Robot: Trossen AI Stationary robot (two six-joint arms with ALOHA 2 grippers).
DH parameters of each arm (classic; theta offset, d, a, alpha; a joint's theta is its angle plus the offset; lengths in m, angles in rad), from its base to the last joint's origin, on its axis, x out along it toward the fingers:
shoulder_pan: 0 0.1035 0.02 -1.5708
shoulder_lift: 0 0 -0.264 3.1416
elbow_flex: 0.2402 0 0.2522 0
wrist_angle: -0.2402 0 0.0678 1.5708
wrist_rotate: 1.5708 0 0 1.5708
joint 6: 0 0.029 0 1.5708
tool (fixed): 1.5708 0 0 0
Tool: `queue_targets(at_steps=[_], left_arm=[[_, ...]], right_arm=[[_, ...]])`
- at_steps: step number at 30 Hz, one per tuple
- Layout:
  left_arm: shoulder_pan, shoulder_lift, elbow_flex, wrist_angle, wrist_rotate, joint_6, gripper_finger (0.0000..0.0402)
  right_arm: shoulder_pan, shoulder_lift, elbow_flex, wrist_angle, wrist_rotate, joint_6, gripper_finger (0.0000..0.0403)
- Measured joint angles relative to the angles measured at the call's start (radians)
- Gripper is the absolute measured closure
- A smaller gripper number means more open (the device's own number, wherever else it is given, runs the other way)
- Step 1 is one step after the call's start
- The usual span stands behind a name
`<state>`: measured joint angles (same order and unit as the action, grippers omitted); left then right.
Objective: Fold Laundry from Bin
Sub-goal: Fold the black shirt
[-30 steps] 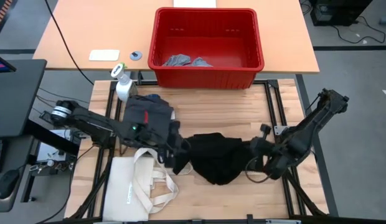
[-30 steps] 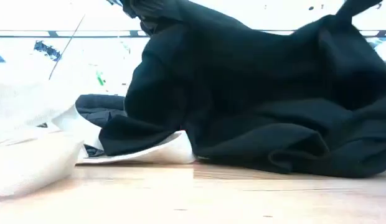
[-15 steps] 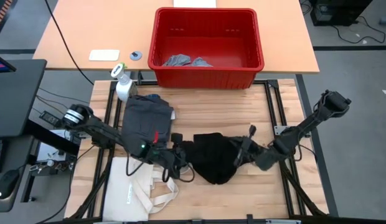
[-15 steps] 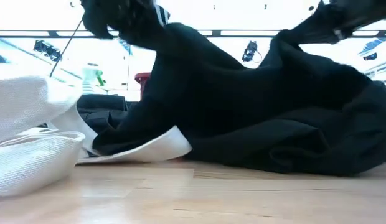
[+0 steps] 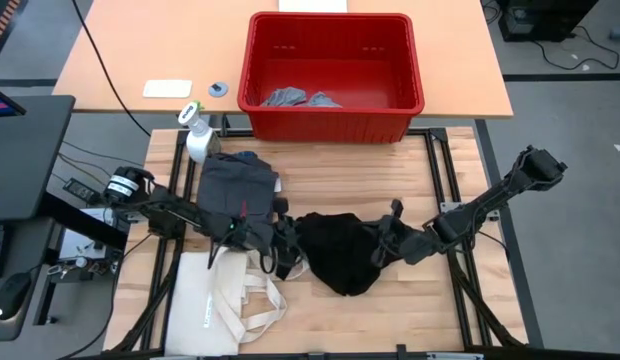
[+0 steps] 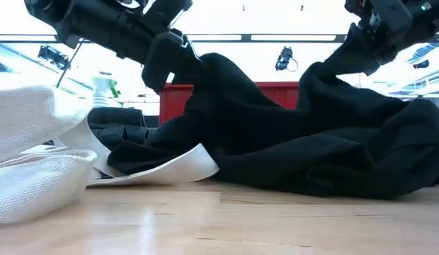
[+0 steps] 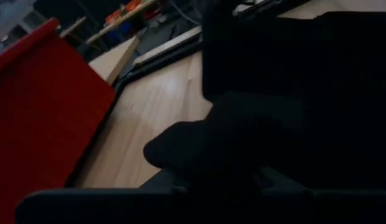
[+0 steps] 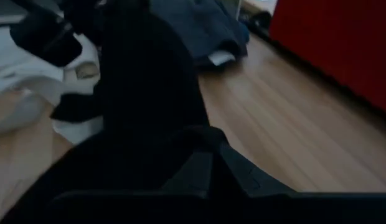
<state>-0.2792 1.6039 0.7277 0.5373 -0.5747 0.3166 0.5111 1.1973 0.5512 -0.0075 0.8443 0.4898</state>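
Over the counter's middle, both end effectors, left (image 5: 288,243) and right (image 5: 385,243), are clenching the black garment (image 5: 340,255): limp, light, best gripped at edges.

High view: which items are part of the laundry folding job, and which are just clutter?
Job: black garment, pinched by left gripper and right gripper; dark grey garment; light grey pieces in red bin.

Clutter: tote bag, spray bottle, white card, small disc.
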Motion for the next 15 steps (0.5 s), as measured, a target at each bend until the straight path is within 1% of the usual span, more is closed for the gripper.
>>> queue_targets(at_steps=[5,10,15], left_arm=[[0.015,0.000,-0.002,-0.006,0.001,-0.067,0.0334],[0.013,0.000,-0.002,-0.009,0.004,-0.113,0.0334],[0.009,0.000,-0.002,-0.009,0.004,-0.124,0.0333]], right_arm=[[0.014,0.000,0.000,-0.072,0.002,0.104,0.0383],[0.032,0.000,0.000,-0.073,0.002,0.153,0.0382],[0.054,0.000,0.000,-0.073,0.002,0.195,0.0382]])
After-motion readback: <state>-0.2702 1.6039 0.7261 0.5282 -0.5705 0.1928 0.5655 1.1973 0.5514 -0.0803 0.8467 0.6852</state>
